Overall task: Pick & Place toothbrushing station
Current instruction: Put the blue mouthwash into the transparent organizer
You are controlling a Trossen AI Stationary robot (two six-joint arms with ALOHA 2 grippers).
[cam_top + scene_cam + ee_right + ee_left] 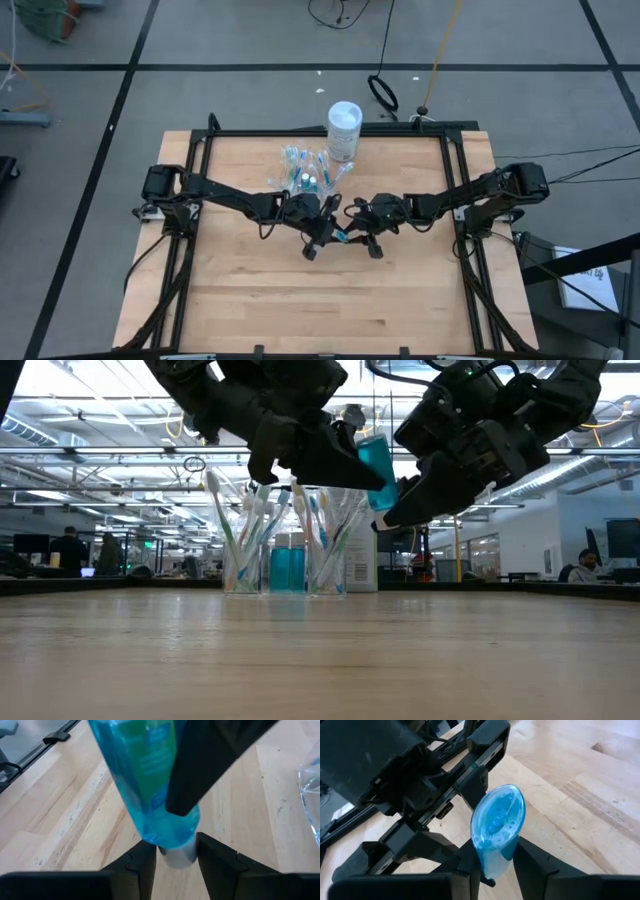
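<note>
Both arms have met over the middle of the surface (250, 300), and a small blue mouthwash bottle (377, 470) hangs in the air between them, clear of the wood. The left end effector (496, 865) has its fingers pressed against the body of the bottle, so it is gripping it. The right end effector (175, 852) sits around the capped end with its fingers just beside the cap; whether they are pressing it or already slack I cannot tell.

The bottle looks light and soft, with a wide oval base and a stiffer neck at the cap. I would judge the neck and cap the safer place to hold: pinch the belly hard and it will buckle or slide, and its glossy skin looks slippery. It is translucent blue, with a greenish label and pale print along its side and a grey-white cap.

The rest of the station stands toward the far edge of the surface, a little left of centre: clear plastic cups (240, 560) stuffed with slim pastel toothbrushes (215, 510), bristles up, and more blue bottles (288, 568) standing among them. A taller white container (344, 128) stands just behind them near the far edge. The cups look thin and easily tipped, so anything lowered in wants a gentle, upright entry.
</note>
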